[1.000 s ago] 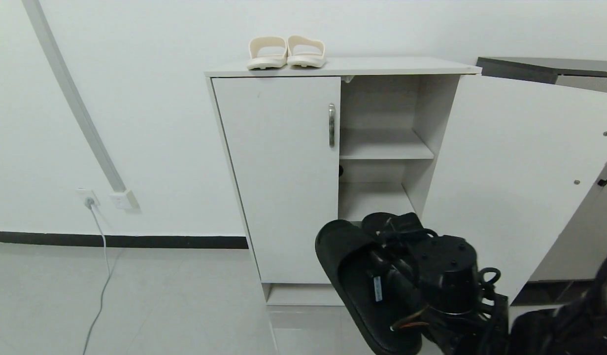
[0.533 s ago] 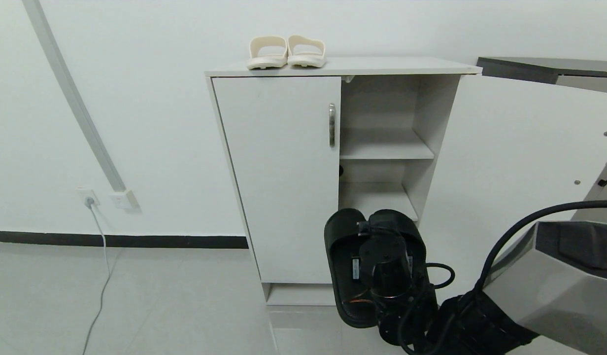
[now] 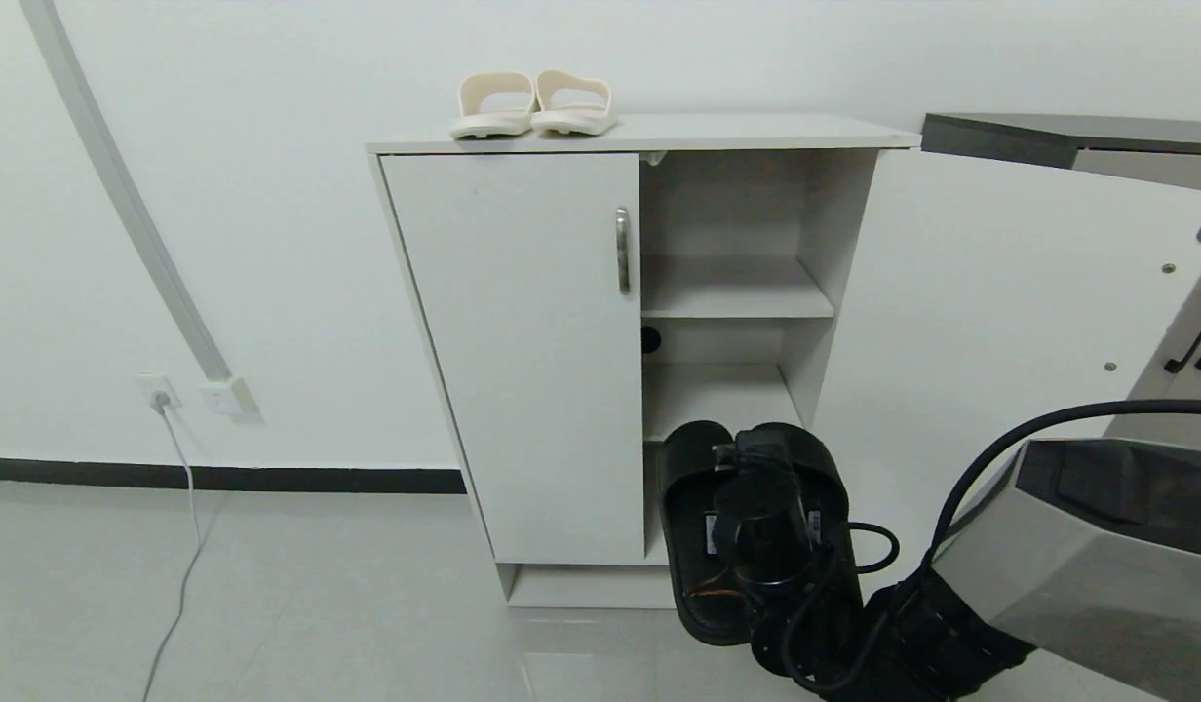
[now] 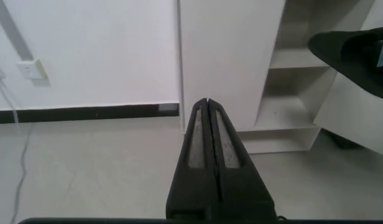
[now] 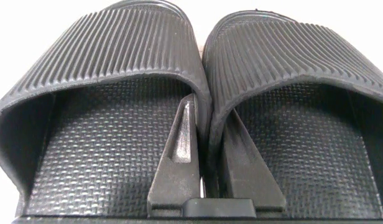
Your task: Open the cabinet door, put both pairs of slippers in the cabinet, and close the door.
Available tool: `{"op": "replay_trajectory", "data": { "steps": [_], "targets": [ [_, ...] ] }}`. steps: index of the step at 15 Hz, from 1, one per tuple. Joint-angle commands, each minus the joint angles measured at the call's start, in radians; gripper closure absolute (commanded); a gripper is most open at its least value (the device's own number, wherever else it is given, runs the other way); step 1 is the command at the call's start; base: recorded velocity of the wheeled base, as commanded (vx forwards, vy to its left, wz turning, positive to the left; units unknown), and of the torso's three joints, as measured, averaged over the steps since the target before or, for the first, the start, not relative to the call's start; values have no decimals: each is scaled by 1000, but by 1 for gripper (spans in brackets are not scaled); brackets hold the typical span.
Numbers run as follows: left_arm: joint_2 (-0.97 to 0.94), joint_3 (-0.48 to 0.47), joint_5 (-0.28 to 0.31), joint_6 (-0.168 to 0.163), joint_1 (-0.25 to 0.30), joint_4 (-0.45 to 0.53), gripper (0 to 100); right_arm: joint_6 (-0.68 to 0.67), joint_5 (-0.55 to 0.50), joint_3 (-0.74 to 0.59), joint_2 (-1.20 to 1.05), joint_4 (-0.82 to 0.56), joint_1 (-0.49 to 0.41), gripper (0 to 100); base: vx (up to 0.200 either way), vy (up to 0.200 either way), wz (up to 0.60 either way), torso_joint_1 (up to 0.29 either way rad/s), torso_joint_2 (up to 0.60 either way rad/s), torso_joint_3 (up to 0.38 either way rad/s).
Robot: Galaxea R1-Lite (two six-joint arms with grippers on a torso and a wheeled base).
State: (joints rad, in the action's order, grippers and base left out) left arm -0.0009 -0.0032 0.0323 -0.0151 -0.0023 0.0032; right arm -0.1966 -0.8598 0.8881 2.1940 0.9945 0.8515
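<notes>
A pair of black slippers (image 3: 688,507) hangs side by side, toes toward the white cabinet (image 3: 523,341), low in front of its open right half. My right gripper (image 3: 752,468) is shut on the two inner edges of the black slippers (image 5: 110,124); in the right wrist view the right gripper (image 5: 207,118) pinches both edges between its fingers. A beige pair of slippers (image 3: 532,102) rests on the cabinet top at the left. My left gripper (image 4: 207,109) is shut with nothing in it, low above the floor, facing the cabinet, with a black slipper (image 4: 359,53) off to one side.
The cabinet's right door (image 3: 981,322) stands swung wide open to the right; the left door is shut. Inside are an upper shelf (image 3: 732,292) and a lower shelf (image 3: 717,395), both bare. A grey cabinet (image 3: 1068,136) stands at the right. A wall socket with cable (image 3: 157,395) is at the left.
My right arm swung the black slippers from tilted to straight, toes toward the cabinet, and shifted them toward the open half. The head view has shifted a little.
</notes>
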Motion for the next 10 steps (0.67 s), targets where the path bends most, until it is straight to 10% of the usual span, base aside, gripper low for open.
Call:
{"op": "replay_trajectory", "data": {
  "steps": [1, 10],
  "targets": [
    [2, 0, 0, 0, 1, 0, 100, 0, 2, 0, 9, 0, -9, 100, 0, 0, 0, 0, 0, 0],
    [2, 0, 0, 0, 1, 0, 100, 5, 133, 101, 124, 19, -34, 100, 0, 0, 0, 0, 0, 0]
  ]
}}
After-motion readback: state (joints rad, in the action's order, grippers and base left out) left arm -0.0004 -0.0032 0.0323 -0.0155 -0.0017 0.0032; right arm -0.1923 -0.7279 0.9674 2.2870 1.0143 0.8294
